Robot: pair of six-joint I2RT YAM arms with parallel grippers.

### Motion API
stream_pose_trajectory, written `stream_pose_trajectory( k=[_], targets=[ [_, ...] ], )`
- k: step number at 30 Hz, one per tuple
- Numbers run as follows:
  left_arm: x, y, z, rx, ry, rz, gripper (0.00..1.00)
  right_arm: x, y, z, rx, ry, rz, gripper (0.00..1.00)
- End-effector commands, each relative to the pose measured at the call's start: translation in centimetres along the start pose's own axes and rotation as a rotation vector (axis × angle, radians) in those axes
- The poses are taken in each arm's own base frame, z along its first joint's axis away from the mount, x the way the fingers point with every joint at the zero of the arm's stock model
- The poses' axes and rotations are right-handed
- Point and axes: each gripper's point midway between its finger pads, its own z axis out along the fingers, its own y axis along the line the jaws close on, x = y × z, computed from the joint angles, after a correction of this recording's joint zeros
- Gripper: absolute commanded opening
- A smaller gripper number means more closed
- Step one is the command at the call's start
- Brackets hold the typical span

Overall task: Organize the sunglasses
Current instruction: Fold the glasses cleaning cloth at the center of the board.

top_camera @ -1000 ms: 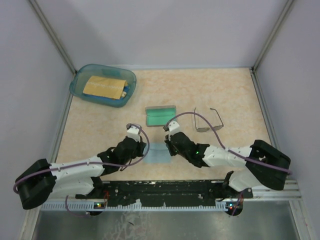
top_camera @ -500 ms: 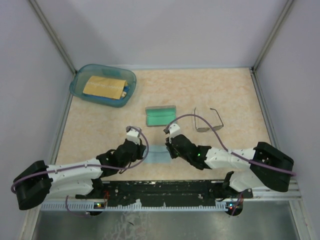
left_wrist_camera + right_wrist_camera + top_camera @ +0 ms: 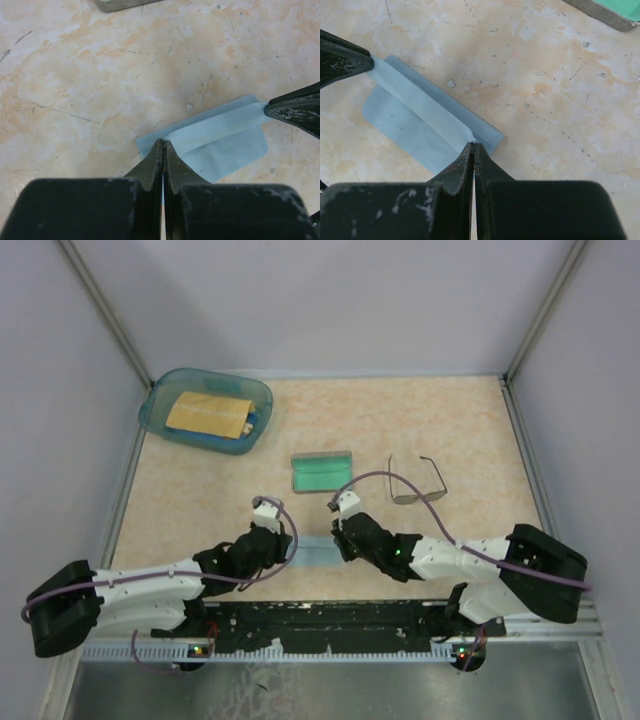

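**Top external view: cloth narrows between two closed grippers, sunglasses (image 3: 407, 496) lie off to the right**

Compared with a second ago, we see both arms drawn back toward the near edge, and the light blue cloth (image 3: 316, 550) between them shows as a thinner strip than before. The tub (image 3: 160, 405) at the far left, the case (image 3: 322, 471) and the sunglasses have not shifted.

Starting from the left, the left gripper (image 3: 287, 551) sits at the cloth's left end. In its wrist view, we find the left gripper (image 3: 162, 146) pressed fully together with a corner of the cloth (image 3: 220, 145) pinched at the tips. The held edge is doubled over the layer beneath, which lies flat on the table (image 3: 450, 420).

On the other side, the right gripper (image 3: 340, 545) grips the cloth's right end. Its wrist view shows the right gripper (image 3: 473, 146) closed tight as well, nipping the same folded edge of the cloth (image 3: 415, 120).

The sunglasses lie on the table farther away and to the right of the right gripper, well apart from it and from the cloth. They sit just right of the case, touched by neither gripper.
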Motion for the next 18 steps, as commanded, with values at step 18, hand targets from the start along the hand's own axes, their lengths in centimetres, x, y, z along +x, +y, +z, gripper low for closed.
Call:
stream_pose_trajectory(
  k=[18],
  targets=[
    [1.28,0.53,-0.63,-0.026,0.015,-0.01,0.0,0.1,1.05,-0.39,-0.037,-0.022,0.021,0.0]
  ],
)
